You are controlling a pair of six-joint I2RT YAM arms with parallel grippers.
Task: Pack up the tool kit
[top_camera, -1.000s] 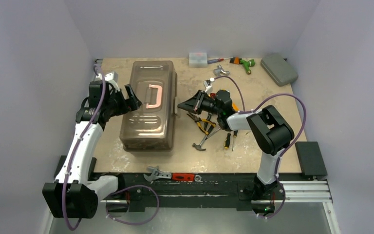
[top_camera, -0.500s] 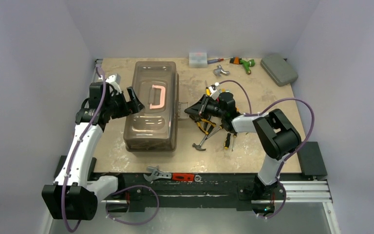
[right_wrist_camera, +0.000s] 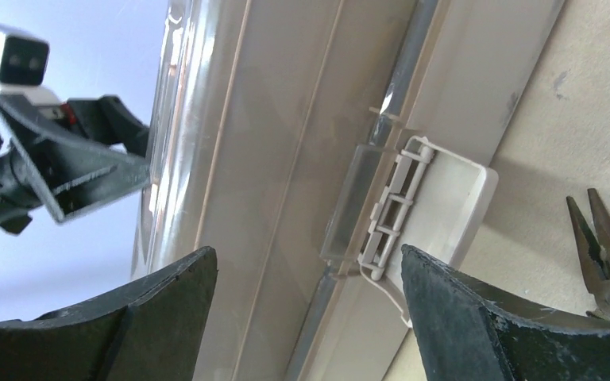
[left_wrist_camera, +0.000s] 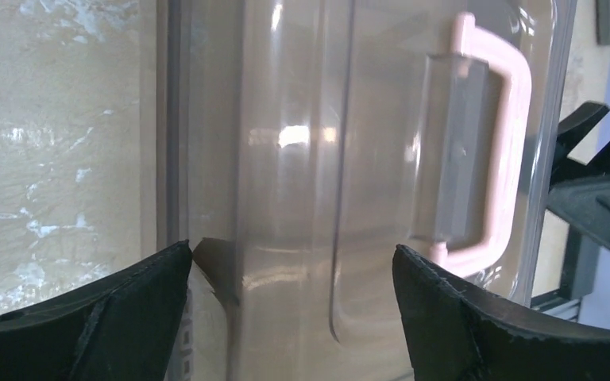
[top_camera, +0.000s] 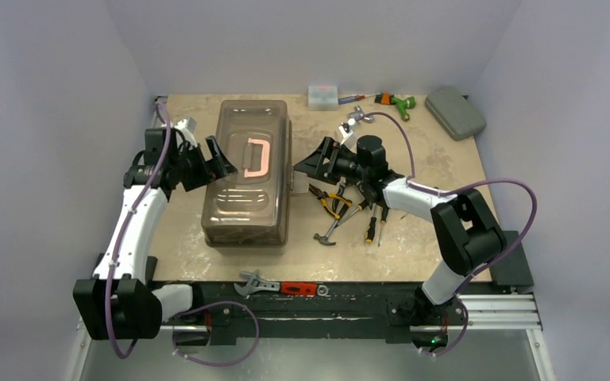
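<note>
The tool kit's long beige toolbox (top_camera: 246,198) lies shut on the table, its pale pink handle (top_camera: 256,157) on top. My left gripper (top_camera: 219,159) stands open at the box's left side, level with the handle (left_wrist_camera: 511,151); in the left wrist view its jaws (left_wrist_camera: 291,262) frame the lid (left_wrist_camera: 302,159) without touching it. On the right side my right gripper (top_camera: 311,161) is open too. Its jaws (right_wrist_camera: 308,262) straddle the box's pale side latch (right_wrist_camera: 425,202), apart from it. Pliers (top_camera: 326,198), a hammer (top_camera: 332,228) and screwdrivers (top_camera: 374,225) lie loose right of the box.
A small clear box (top_camera: 323,96), a green-handled tool (top_camera: 398,102) and a flat grey-green case (top_camera: 455,112) sit along the back edge. A silver piece (top_camera: 356,117) lies behind my right arm. A wrench (top_camera: 256,282) and a red-handled tool (top_camera: 298,288) rest on the front rail.
My right gripper has gone from shut to open and drawn slightly back from the box's right side. The toolbox has shifted a little to the right. The left gripper has barely moved.
</note>
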